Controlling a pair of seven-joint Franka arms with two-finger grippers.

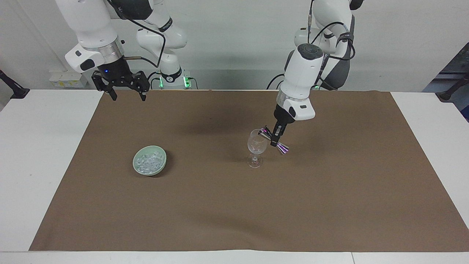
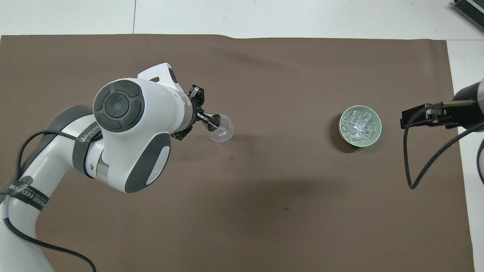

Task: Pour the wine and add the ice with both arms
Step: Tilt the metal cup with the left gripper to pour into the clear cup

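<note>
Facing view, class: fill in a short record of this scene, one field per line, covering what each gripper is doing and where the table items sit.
left gripper: shut on small silver double-ended measuring cup, tilted over clear stemmed glass
right gripper: open, empty, waiting above brown mat edge
pale green bowl: holds ice, toward right arm's end
stemmed glass: upright on mat

Left arm (image 1: 304, 73) bent steeply downward, left gripper (image 1: 274, 138) clamped tight, right gripper (image 1: 126, 96) raised, fingers spread, pointing down
</note>
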